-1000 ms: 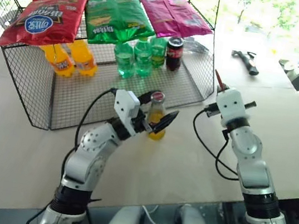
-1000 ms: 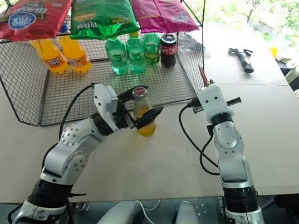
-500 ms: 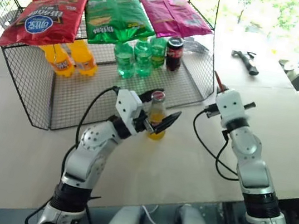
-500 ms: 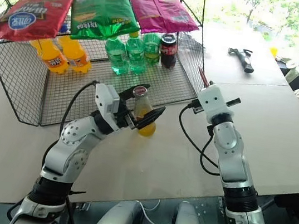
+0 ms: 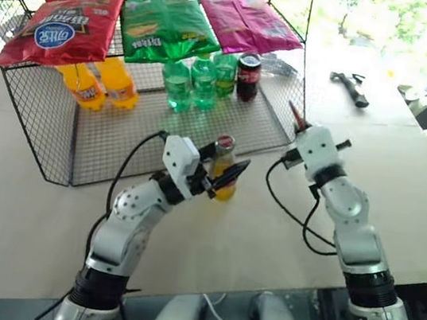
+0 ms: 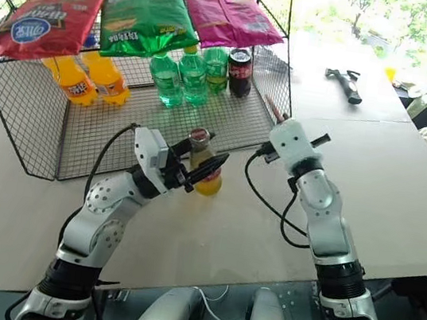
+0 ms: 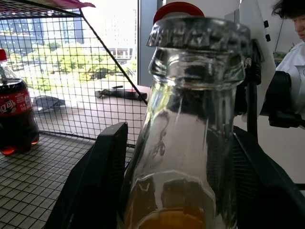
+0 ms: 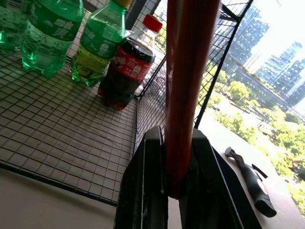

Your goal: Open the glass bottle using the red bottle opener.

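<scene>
The bottle (image 5: 223, 168) stood on the tabletop (image 5: 267, 232) between the left fingers (image 7: 102, 181), which hugged its neck; the right fingers (image 8: 143, 191) clamped the opener (image 8: 183, 95).

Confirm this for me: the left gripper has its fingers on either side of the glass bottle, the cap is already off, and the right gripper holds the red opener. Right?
Not quite: the cap is still on the glass bottle, as the left wrist view shows. The rest stands: the left gripper has its fingers on either side of the bottle, and the right gripper holds the red opener.
</scene>
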Robot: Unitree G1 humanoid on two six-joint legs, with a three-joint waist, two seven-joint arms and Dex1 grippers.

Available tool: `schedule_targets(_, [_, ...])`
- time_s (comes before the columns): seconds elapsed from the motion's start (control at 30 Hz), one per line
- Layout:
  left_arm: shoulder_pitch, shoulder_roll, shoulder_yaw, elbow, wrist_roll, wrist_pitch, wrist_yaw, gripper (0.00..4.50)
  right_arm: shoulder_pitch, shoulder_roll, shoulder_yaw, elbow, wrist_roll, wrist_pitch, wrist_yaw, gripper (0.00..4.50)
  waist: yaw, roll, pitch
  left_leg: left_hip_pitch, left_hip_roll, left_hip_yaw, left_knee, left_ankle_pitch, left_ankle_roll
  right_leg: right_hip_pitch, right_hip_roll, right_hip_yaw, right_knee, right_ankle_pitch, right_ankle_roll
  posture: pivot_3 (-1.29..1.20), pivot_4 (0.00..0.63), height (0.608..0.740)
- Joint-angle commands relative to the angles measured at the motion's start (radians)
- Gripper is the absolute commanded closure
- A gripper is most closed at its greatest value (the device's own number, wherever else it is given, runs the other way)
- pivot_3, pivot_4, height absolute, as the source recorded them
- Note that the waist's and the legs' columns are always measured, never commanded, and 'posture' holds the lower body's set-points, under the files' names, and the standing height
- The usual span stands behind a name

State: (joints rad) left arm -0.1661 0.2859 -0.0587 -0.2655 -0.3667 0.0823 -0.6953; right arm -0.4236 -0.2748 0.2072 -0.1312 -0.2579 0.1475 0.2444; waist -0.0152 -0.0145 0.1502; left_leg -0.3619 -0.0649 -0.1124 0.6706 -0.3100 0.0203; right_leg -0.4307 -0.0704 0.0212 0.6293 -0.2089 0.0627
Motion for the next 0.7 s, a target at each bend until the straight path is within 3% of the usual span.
schedule_targets(0.03, [0.017, 0.015, -0.005, 0.0, 0.006, -0.003, -0.007, 2.11, -0.041, -0.022, 0.032, -0.05, -0.033, -0.067, 0.03, 4.5, 0.0, 0.0, 0.0, 0.0, 0.0, 0.0, 0.0, 0.0, 0.0, 0.0, 0.0, 0.0, 0.0, 0.0, 0.0, 0.0, 0.15, 0.74])
schedule_targets(0.7, [-0.012, 0.006, -0.018, 0.041, 0.012, -0.01, -0.006, 2.11, -0.073, -0.095, 0.156, -0.053, -0.202, -0.243, 0.126, 4.5, 0.001, -0.001, -0.002, 0.001, 0.0, 0.0, 0.0, 0.0, 0.0, 0.001, 0.0, 0.0, 0.0, 0.0, 0.0, 0.0, 0.15, 0.74])
